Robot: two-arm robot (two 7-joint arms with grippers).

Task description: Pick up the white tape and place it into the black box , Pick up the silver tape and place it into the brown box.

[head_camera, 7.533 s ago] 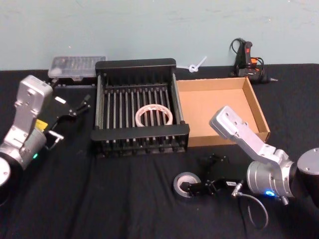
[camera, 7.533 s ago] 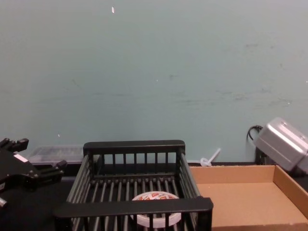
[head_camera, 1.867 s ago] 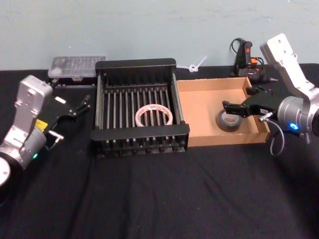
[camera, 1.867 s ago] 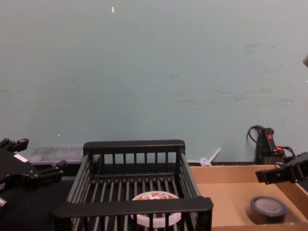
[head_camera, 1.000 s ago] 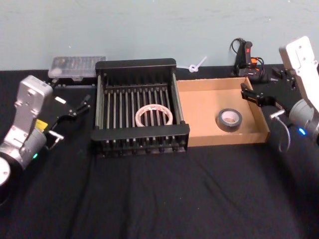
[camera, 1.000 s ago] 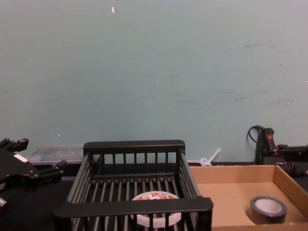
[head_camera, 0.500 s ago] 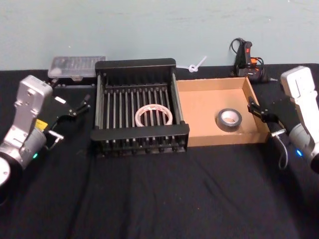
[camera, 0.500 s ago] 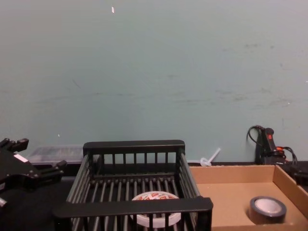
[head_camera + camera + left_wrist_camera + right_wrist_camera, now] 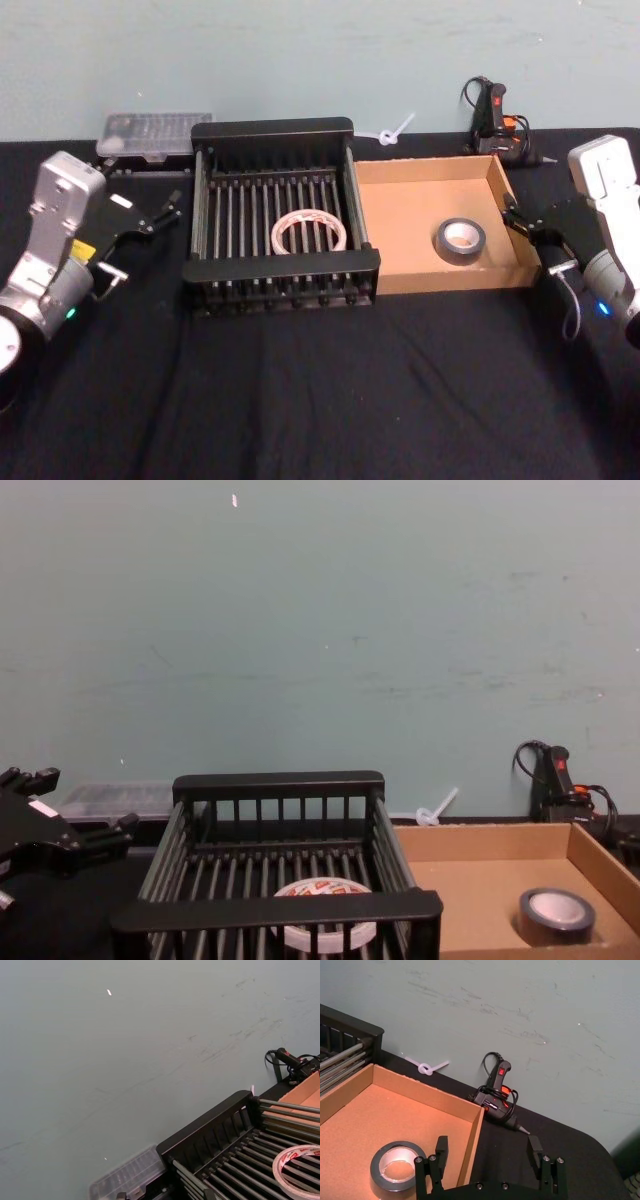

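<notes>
Pincer work first: my right pincer [image 9: 488, 1152] hangs with its fingers [image 9: 441, 1148] spread wide and nothing between them, just outside the right wall of the brown box [image 9: 523, 240]. From the head view it sits low over the black tabletop [image 9: 330, 390], beside the box's near right corner [image 9: 522, 225]. In the right wrist view one finger lines up over the cardboard wall and the other over the dark cloth beyond it.

My left pincer [image 9: 150, 218] is parked well away on the left side, beside the black box [image 9: 280, 266], its fingers apart and empty; from the chest view it shows at the lower left [image 9: 55, 825].

The silver tape [image 9: 460, 240] lies flat on the floor of the brown box, toward the front part of it, about midway between the sides and not touching my fingers. Its pale centre faces up [image 9: 398, 1171], and from the chest view it rests near the box's front wall.

The white tape [image 9: 309, 232] lies flat on the slatted floor of the black box, about the middle, a bit toward the right side. Its red-printed top face shows through the bars [image 9: 320, 888] and in the left wrist view [image 9: 297, 1165].

Behind the brown box, against the wall, a glue gun [image 9: 495, 118] stands with its cord, and a white zip tie [image 9: 395, 131] lies near it. A clear plastic case [image 9: 153, 135] sits behind the black box's left corner.
</notes>
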